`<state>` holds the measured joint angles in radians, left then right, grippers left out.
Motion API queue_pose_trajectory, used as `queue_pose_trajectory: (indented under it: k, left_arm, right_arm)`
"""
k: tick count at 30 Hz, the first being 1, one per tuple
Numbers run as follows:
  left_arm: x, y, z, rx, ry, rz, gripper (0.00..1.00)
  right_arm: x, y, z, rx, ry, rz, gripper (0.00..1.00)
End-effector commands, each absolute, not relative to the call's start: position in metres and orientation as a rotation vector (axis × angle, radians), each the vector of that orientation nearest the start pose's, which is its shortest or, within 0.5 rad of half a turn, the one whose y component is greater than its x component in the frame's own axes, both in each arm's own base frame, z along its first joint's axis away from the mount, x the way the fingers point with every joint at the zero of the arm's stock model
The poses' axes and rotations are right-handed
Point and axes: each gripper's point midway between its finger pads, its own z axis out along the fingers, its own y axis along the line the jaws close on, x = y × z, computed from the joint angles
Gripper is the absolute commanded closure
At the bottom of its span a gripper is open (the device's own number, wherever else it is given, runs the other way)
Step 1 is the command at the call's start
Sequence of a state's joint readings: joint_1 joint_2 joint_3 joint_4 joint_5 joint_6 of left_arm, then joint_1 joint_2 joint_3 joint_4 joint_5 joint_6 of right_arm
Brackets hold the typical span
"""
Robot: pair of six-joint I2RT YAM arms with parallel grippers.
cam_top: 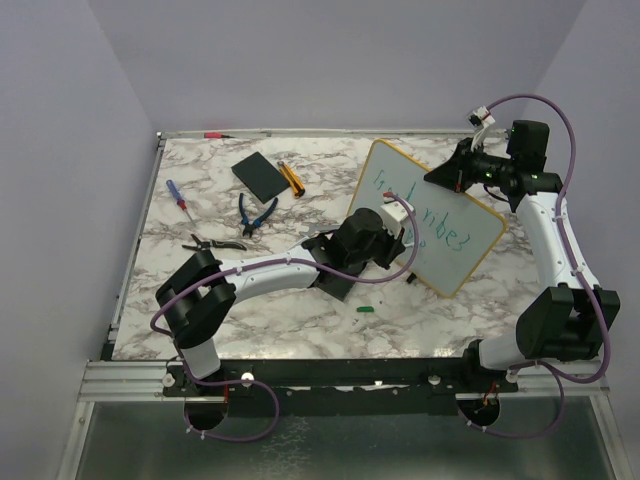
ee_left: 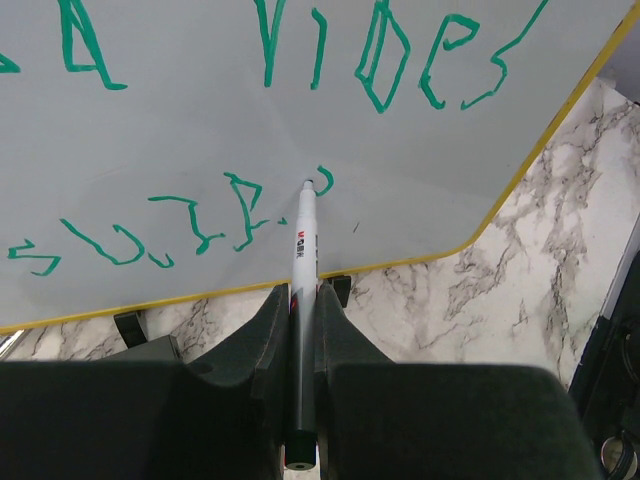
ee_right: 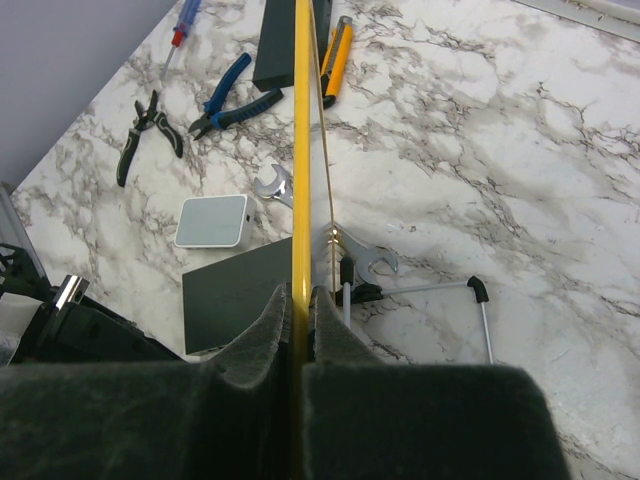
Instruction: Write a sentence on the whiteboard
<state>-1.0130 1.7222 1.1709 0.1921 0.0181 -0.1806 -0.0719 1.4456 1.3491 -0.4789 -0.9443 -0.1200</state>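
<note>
The whiteboard (cam_top: 462, 235), white with a thin yellow rim, stands tilted at the table's right centre. Green lettering (cam_top: 432, 222) runs across it in two lines; the left wrist view shows both lines (ee_left: 380, 60). My left gripper (ee_left: 304, 292) is shut on a white marker (ee_left: 304, 250), whose tip touches the board at the end of the lower line. My right gripper (ee_right: 300, 298) is shut on the board's yellow rim (ee_right: 300, 150) at its top edge and holds the board up. It also shows in the top view (cam_top: 447, 172).
Left of the board lie a black slab (cam_top: 259, 174), an orange-handled tool (cam_top: 290, 177), blue pliers (cam_top: 256, 213), black pliers (cam_top: 212, 243) and a screwdriver (cam_top: 177, 195). A green cap (cam_top: 366, 310) lies near the front. A pale pad (ee_right: 211, 221), wrenches (ee_right: 362, 258) and a wire stand (ee_right: 470, 292) sit by the board.
</note>
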Motion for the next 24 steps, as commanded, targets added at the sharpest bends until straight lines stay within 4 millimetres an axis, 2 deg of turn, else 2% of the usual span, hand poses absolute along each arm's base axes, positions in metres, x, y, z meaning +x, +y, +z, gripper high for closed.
queue_pose_trajectory:
  k: [1,24]
  left_arm:
    - [0.268,-0.456,0.209,0.804,1.739,-0.850,1.00]
    - [0.256,-0.464,0.206,0.833,1.733,-0.871,1.00]
  right_arm:
    - [0.357,0.123,0.261,-0.573,1.976,0.983,0.99]
    - [0.357,0.122,0.261,-0.574,1.975,0.979,0.99]
